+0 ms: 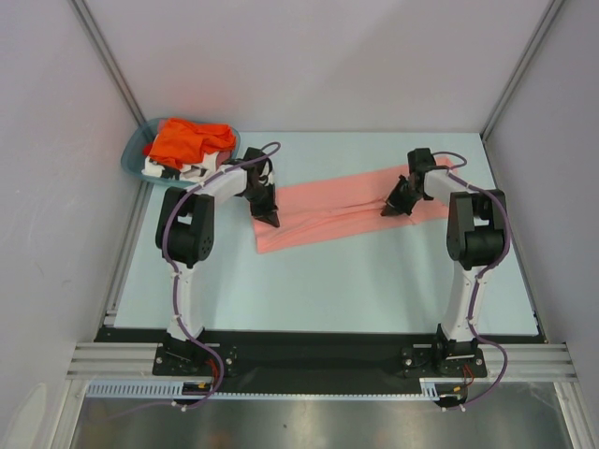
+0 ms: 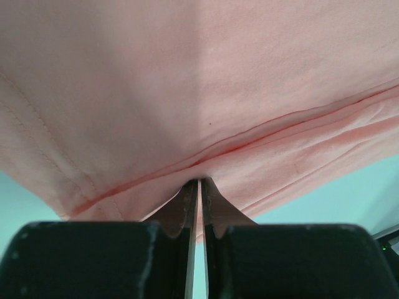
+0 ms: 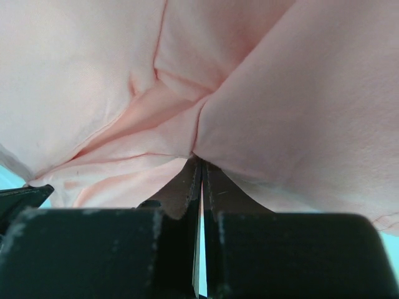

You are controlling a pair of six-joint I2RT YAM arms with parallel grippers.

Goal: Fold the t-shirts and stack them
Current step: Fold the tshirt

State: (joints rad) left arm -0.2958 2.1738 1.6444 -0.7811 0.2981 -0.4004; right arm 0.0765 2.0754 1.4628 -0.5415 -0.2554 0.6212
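At ten o'clock on the table (image 1: 356, 290), a teal basket (image 1: 134, 154) is sitting at the far left corner. It is holding the bright orange t-shirt (image 1: 187, 140), bunched on top, and the white t-shirt with black print (image 1: 187, 171), which is showing at the basket's near edge.

Just toward four o'clock from the basket, the left gripper (image 1: 269, 219) is pointing down onto the left end of the salmon-pink t-shirt (image 1: 328, 213). Its claw is standing narrow, the fingers nearly touching, and it is pinching a fold of the pink cloth at their tips. In the left wrist view a seam is running across the cloth right above that pinch.

The pink shirt is lying across the middle of the table as a long band, running from about eight o'clock up toward two o'clock, with a crease along its length.

Toward the band's right end, the right gripper (image 1: 391, 208) is bearing down on it. Its claw is also drawn tight, gripping a gathered pucker of the same pink cloth, with wrinkles fanning out from the fingertips in the right wrist view.
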